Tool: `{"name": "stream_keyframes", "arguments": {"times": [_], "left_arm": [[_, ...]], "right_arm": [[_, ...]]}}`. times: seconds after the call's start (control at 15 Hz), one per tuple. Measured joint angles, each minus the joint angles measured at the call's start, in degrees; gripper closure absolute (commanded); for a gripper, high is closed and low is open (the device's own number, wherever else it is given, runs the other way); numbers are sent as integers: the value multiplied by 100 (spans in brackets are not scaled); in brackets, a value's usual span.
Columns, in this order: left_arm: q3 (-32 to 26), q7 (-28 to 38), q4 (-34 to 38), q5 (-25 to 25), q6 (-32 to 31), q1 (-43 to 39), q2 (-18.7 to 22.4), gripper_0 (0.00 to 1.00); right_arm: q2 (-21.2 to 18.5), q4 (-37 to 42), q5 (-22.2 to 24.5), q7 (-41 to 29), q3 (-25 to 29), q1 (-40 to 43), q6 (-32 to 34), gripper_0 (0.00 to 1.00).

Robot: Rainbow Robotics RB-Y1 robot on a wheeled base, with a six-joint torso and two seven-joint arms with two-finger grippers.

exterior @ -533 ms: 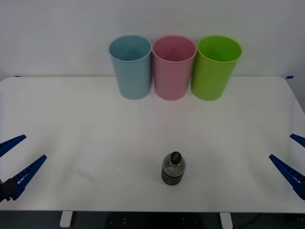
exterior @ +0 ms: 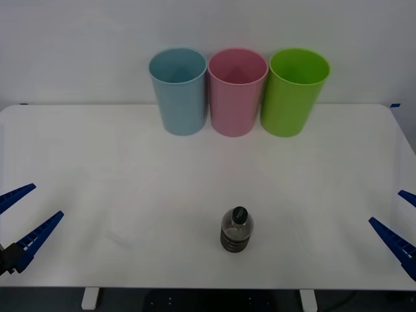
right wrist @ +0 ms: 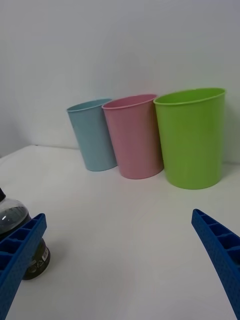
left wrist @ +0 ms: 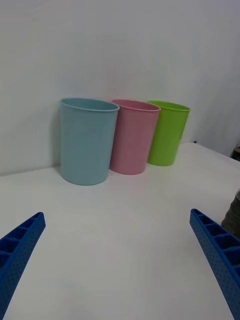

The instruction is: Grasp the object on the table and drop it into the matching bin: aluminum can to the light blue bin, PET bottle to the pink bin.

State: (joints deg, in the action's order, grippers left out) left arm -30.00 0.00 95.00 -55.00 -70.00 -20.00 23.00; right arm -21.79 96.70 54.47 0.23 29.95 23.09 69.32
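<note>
White desk: wide, rounded corners, carrying every item listed. Light blue bin, pink bin and lime green bin: set upright in a tight row at the far edge against the wall, mouths open upward, rims near or touching; the placement is judged to leave the near desk free for grasping while keeping all targets within one reach. Left gripper: held well above the desk at the near left edge, blue ribbed fingers spread wide, nothing between them; judged parked. Right gripper: held at the near right edge, fingers likewise spread wide and empty, well apart from the bottle. PET bottle: small, clear, black cap, dark lower band, standing upright near the front edge at centre, well apart from the bins and untouched; the pink bin is judged its destination. Compared with the frame half a second earlier, the right gripper is seen slightly lower and farther toward the edge; bottle, bins and left gripper are unchanged.
</note>
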Motion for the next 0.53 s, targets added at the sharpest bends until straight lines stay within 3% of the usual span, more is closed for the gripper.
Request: {"name": "stream_keyframes", "arguments": {"times": [0.53], "left_arm": [[0,0,0,0,0,0,0,0]], "right_arm": [[-470,-186,-6,384,-639,-27,320,0]]}}
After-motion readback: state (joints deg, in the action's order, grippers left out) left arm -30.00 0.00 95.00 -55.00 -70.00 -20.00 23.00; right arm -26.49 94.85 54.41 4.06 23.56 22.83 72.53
